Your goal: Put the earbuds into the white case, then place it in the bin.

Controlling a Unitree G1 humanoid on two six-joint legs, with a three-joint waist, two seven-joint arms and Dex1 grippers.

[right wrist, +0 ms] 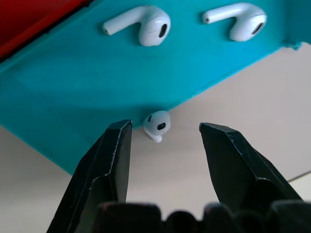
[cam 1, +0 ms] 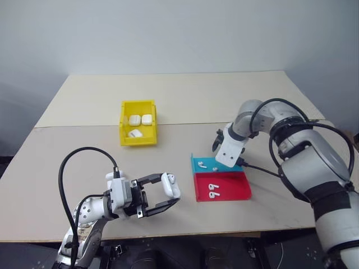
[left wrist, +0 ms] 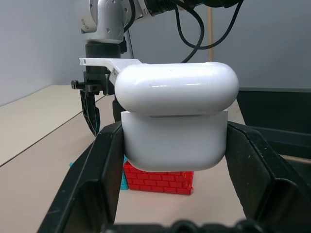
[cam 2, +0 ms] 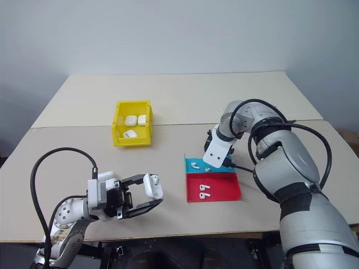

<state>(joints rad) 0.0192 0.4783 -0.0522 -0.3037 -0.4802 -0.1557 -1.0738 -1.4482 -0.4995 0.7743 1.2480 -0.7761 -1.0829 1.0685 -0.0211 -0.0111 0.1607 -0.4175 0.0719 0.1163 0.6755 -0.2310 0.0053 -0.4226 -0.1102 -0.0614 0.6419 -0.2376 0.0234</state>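
- A light beige table [cam 1: 84,162] carries everything; a seam runs across it from side to side
- The bin [cam 1: 138,123], bright yellow, stands across that seam, towards the robot's left
- A shallow cyan tray [cam 1: 202,165] lies on the near half, towards the right
- A shallow red tray [cam 1: 230,185] lies touching the cyan one, on its near side
- One of the earbuds [right wrist: 157,124] lies on the bare table, just beside the cyan tray's edge
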